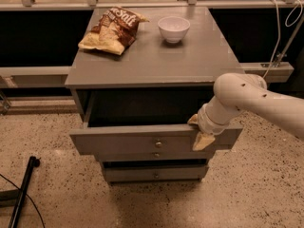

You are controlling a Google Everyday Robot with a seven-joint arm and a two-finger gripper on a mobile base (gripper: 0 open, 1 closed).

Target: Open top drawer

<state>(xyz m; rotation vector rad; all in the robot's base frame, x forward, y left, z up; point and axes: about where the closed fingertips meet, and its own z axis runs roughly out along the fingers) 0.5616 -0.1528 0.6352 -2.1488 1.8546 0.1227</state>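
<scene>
The top drawer point(128, 140) of the grey cabinet is pulled partly out, and its dark inside shows under the cabinet top. Its long flat front panel has a small round brass knob point(158, 144) in the middle. My gripper point(198, 130) is at the right end of this front panel. One beige finger point(203, 140) lies over the front face and the other reaches behind the panel's upper edge, so the jaws are open around the panel. The white arm point(256, 99) comes in from the right.
Two lower drawers point(156, 175) sit below it, the bottom one slightly open. On the cabinet top point(156, 56) lie a chip bag point(113, 30) and a white bowl point(174, 28). A black pole point(23, 189) lies on the speckled floor at left. Rails and cables run behind the cabinet.
</scene>
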